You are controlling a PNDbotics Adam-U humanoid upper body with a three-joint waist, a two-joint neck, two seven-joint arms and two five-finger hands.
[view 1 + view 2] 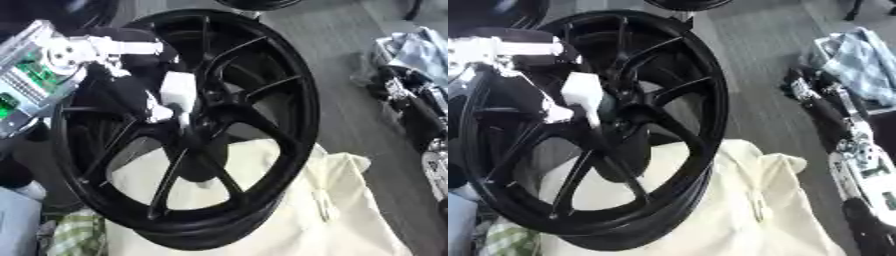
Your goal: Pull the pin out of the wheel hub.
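The big black wheel lies flat, face up, on a pale yellow cloth spread under it, most likely so it does not slip or get scratched. The wheel fills most of both views, and its spokes all meet at the hub in the middle. The left arm reaches in over the wheel's upper left rim, so the left hand sits right at the hub. Its fingers are spread wide there, by a white block with a stem, but I cannot tell if they clamp on anything. The block may be the pin, but I cannot be sure. Right of the wheel, well apart, lies the right arm, resting, its hand in view.
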